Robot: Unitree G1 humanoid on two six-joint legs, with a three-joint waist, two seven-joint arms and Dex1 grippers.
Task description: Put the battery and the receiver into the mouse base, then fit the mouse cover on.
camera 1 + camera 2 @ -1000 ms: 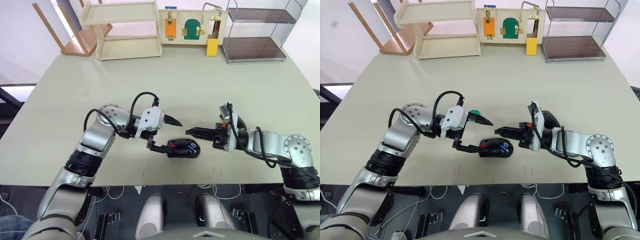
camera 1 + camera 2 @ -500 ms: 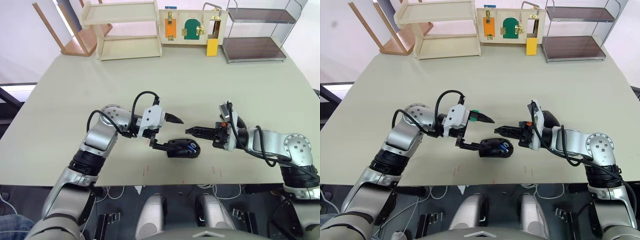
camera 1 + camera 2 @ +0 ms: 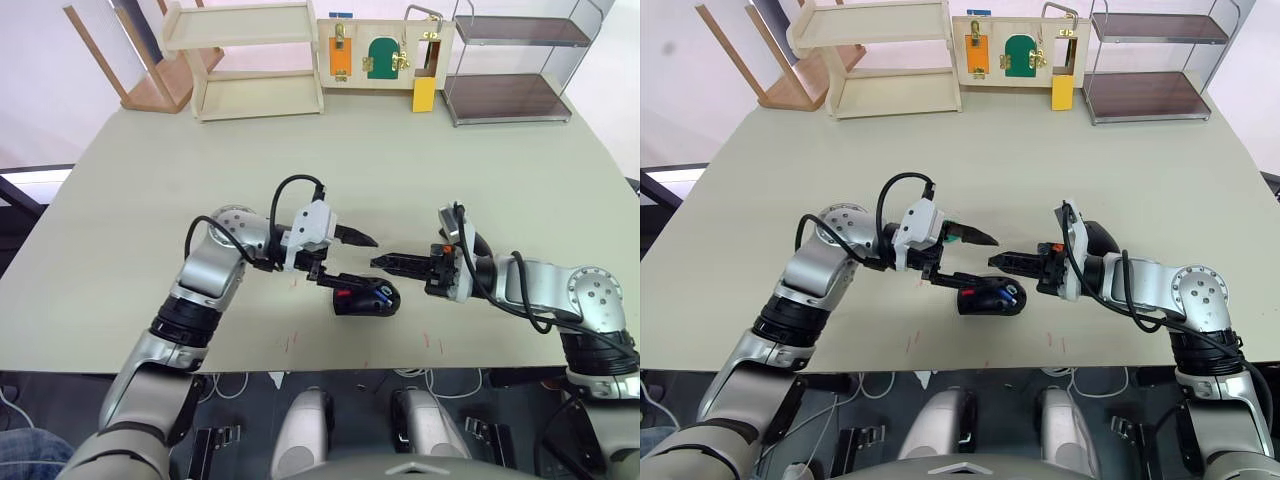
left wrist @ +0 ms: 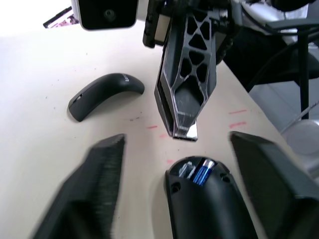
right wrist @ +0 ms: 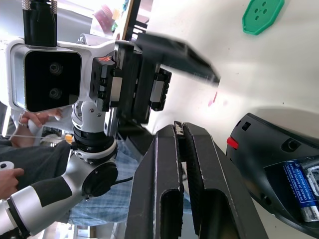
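Observation:
The mouse base (image 3: 365,298) lies open on the table near the front edge, with the blue battery (image 4: 203,171) sitting in its hollow. My left gripper (image 3: 350,262) is open just left of and above the base, one finger over it and one behind it. My right gripper (image 3: 380,263) comes in from the right, shut on the receiver (image 4: 186,132), whose metal end pokes out of the fingertips just above the base's battery end. The mouse cover (image 4: 104,92) rests on the table beside my right wrist.
A green disc (image 5: 261,15) lies on the table behind my left gripper. A wooden shelf (image 3: 250,60), a latch board (image 3: 385,55) and a metal rack (image 3: 510,60) line the far edge. Small red marks (image 3: 292,342) dot the table near the front.
My left gripper has lifted and swung right, its lower finger coming away from the base's left end. The right gripper with the receiver has stayed put.

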